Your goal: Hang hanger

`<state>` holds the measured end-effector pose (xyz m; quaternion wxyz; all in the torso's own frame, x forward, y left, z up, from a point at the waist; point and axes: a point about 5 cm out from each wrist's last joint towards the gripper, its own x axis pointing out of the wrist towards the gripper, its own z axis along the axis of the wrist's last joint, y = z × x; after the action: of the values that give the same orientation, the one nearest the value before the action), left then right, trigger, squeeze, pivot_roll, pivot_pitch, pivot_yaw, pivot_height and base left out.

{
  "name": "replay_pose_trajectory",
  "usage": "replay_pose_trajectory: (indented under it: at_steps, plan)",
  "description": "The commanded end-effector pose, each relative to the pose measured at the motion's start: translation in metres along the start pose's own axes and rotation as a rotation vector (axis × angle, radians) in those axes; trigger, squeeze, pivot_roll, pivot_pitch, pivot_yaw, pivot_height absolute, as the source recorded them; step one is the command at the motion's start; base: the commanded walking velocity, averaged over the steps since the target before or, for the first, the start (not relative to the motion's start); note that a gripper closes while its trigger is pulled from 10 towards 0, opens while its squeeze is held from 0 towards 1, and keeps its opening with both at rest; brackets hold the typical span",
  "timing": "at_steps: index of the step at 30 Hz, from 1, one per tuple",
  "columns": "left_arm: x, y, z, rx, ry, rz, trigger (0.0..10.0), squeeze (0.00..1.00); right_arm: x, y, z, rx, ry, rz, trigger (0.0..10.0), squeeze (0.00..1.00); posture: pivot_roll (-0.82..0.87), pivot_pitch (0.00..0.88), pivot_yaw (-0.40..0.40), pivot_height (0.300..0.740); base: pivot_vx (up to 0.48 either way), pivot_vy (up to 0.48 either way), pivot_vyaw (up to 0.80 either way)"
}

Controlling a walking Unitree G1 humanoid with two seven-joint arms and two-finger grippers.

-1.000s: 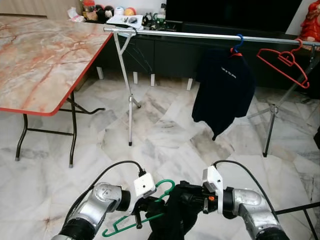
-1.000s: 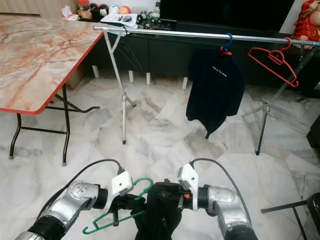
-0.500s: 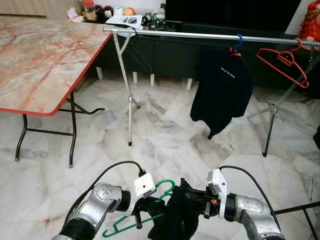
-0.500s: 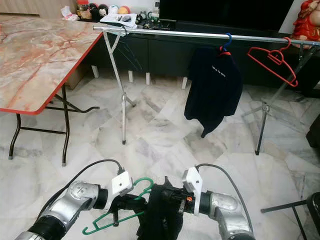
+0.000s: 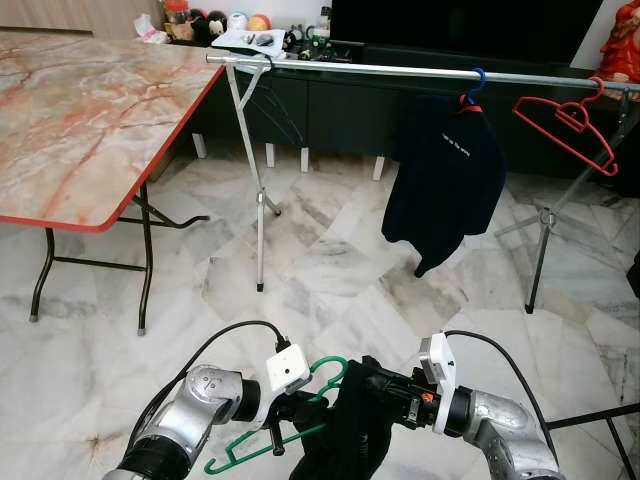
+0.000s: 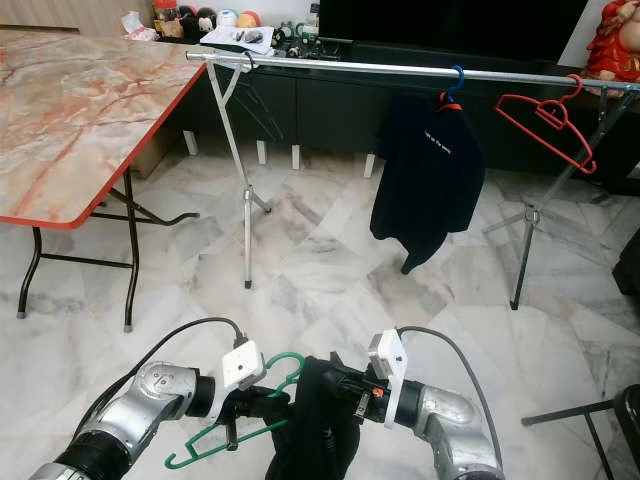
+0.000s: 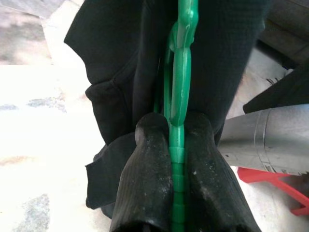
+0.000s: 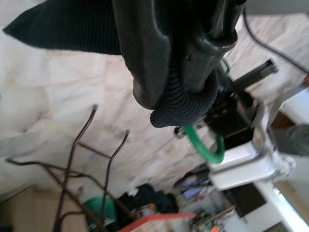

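Fingers of the left gripper (image 7: 176, 145) pinch the green hanger (image 5: 300, 430) low before the robot, above the marble floor (image 5: 330, 270). The right gripper (image 8: 181, 92) clamps the black garment's (image 6: 315, 425) ribbed edge beside the hanger's hook.

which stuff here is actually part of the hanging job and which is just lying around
Part of the job:
green hanger, clamped in the left gripper
black garment, pinched by the right gripper
clothes rail

Just lying about:
marble-top table
dark shirt already on the rail
empty red hanger
clutter on the cabinet
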<state>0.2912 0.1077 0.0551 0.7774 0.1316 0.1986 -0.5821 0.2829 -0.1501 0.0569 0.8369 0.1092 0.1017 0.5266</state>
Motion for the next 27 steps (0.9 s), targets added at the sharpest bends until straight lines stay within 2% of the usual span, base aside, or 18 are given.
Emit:
replay_pose_trajectory:
  at_steps: [1, 3, 10, 15, 17, 22, 27]
  plan:
    - [-0.001, -0.003, -0.002, -0.012, -0.008, 0.001, 0.0, 0.00, -0.003, -0.004, 0.012, -0.017, -0.086, -0.070, 0.0, 0.00, -0.01, 0.140, -0.057, 0.740, 0.000, 0.000, 0.00]
    - [-0.005, -0.003, -0.009, -0.025, 0.004, 0.019, 0.0, 0.00, -0.008, -0.009, 0.017, -0.012, -0.154, -0.168, 0.0, 0.00, -0.01, 0.143, -0.057, 0.740, 0.000, 0.000, 0.00]
    - [-0.020, 0.004, -0.021, -0.076, 0.010, 0.096, 0.0, 0.00, -0.021, -0.008, 0.012, -0.016, -0.190, -0.295, 0.0, 0.00, -0.02, 0.154, -0.054, 0.740, 0.000, 0.000, 0.00]
    - [-0.035, 0.012, -0.030, -0.108, 0.012, 0.193, 0.0, 0.00, -0.039, -0.023, 0.012, -0.019, -0.261, -0.574, 0.0, 0.00, -0.02, 0.157, -0.053, 0.740, 0.000, 0.000, 0.00]
    - [-0.041, 0.014, -0.036, -0.125, 0.003, 0.247, 0.0, 0.00, -0.048, -0.028, 0.019, 0.013, -0.353, -0.679, 0.0, 0.00, -0.02, 0.156, -0.047, 0.740, 0.000, 0.000, 0.00]
    - [-0.047, 0.014, -0.044, -0.157, -0.010, 0.311, 0.0, 0.00, -0.055, -0.029, 0.024, 0.043, -0.444, -0.746, 0.0, 0.00, -0.02, 0.153, -0.041, 0.740, 0.000, 0.000, 0.00]
    - [-0.051, 0.013, -0.055, -0.187, -0.017, 0.406, 0.0, 0.00, -0.059, -0.030, 0.034, 0.007, -0.488, -0.811, 0.0, 0.00, -0.02, 0.149, -0.040, 0.740, 0.000, 0.000, 0.00]
